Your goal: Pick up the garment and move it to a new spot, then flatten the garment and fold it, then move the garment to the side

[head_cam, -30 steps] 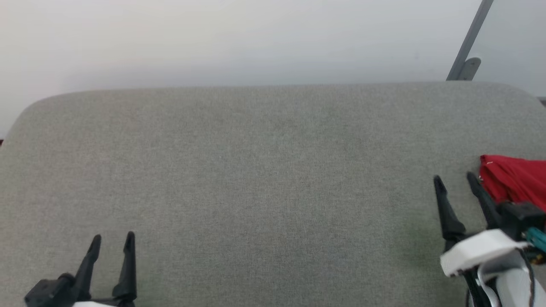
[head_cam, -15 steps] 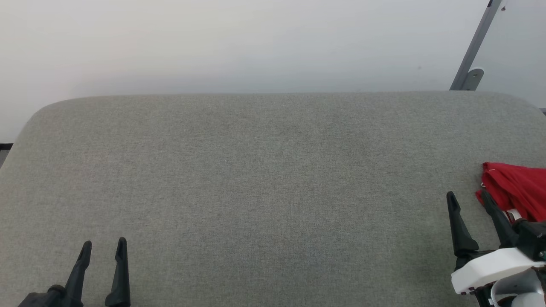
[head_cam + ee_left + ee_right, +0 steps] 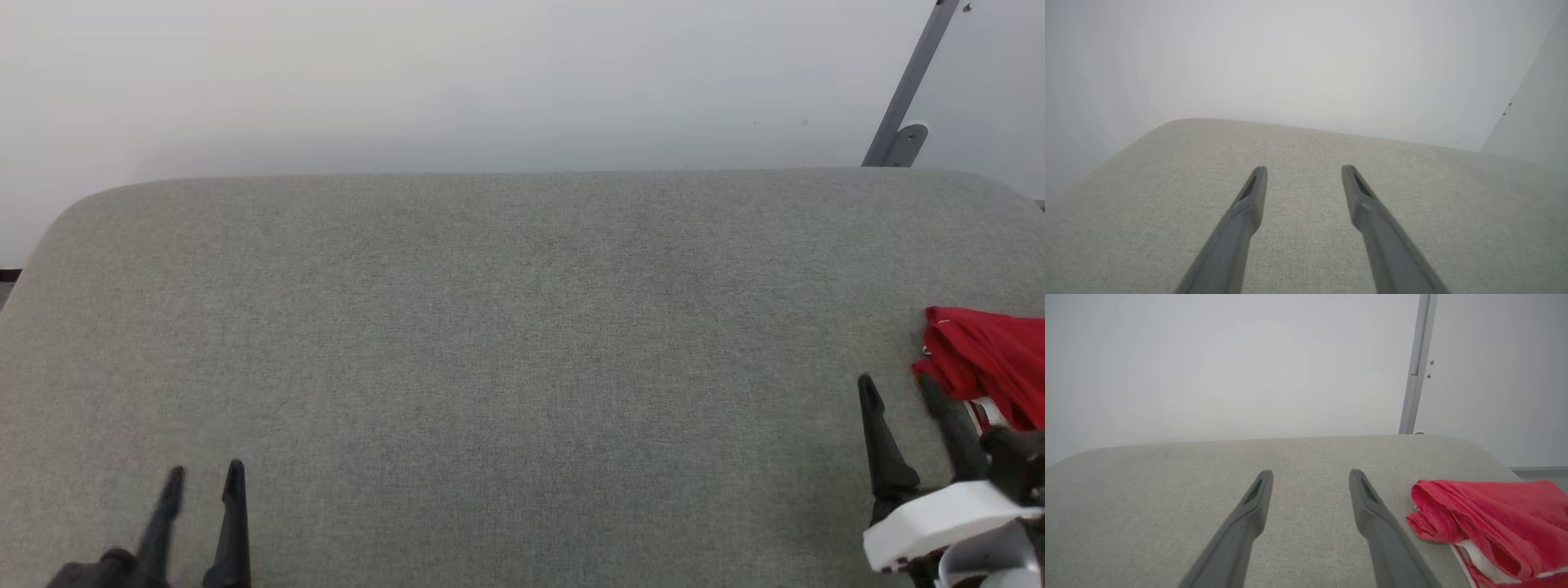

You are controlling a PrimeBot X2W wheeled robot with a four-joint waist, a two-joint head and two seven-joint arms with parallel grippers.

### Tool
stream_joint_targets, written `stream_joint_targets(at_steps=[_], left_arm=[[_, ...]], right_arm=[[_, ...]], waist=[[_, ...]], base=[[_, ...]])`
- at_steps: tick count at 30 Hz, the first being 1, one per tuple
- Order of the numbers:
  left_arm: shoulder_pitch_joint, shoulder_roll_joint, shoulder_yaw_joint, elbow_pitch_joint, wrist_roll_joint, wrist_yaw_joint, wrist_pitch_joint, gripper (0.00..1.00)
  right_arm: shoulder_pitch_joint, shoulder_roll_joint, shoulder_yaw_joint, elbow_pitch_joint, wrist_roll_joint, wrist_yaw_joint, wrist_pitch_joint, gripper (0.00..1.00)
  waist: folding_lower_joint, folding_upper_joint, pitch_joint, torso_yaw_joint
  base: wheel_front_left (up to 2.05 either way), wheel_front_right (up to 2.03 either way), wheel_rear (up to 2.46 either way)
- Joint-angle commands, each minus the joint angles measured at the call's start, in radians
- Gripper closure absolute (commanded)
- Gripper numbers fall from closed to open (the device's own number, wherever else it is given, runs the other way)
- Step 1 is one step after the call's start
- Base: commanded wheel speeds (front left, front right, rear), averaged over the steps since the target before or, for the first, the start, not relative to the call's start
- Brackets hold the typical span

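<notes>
Grey surface (image 3: 522, 327), pale wall (image 3: 408, 73) — garment (image 3: 992, 359) at the surface's right edge.
Left gripper (image 3: 205, 471), right gripper (image 3: 898, 384): fingers wide, empty — right wrist view shows a white cuff (image 3: 1480, 563).

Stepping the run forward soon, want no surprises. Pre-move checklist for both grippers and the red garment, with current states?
1. Left gripper open, nothing between its fingers: ok.
2. Right gripper open, nothing between its fingers: ok.
3. Garment resting on the grey surface, on the robot's right beside the right gripper: ok.
4. Whole garment inside the head view: not ok, the frame's right edge cuts it off.
5. Garment neatly folded: cannot tell; rolled red layers and a white panel show at its near edge.
6. Right gripper's outer finger apart from the garment: ok, the right wrist view shows a gap.
</notes>
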Motion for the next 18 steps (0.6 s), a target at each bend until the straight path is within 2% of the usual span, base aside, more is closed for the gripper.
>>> stream_joint_targets(at_steps=[1, 6, 18], left_arm=[[0.001, -0.004, -0.002, 0.007, -0.002, 0.0, 0.001, 1.0], [-0.004, -0.017, -0.006, 0.023, -0.051, 0.0, 0.013, 1.0], [-0.054, -0.031, -0.002, 0.055, -0.256, 0.0, 0.067, 1.0]], right_arm=[[0.003, 0.002, 0.0, 0.007, 0.001, 0.0, 0.0, 1.0], [0.001, 0.012, -0.006, 0.028, 0.049, 0.0, 0.014, 1.0], [-0.014, 0.033, -0.013, 0.036, 0.256, 0.0, 0.051, 1.0]], waist=[[0.0, -0.0001, 0.0, 0.0], [0.0, -0.0001, 0.0, -0.001], [0.0, -0.0001, 0.0, -0.007]], base=[[0.0, 0.0, 0.0], [0.0, 0.0, 0.0], [0.0, 0.0, 0.0]])
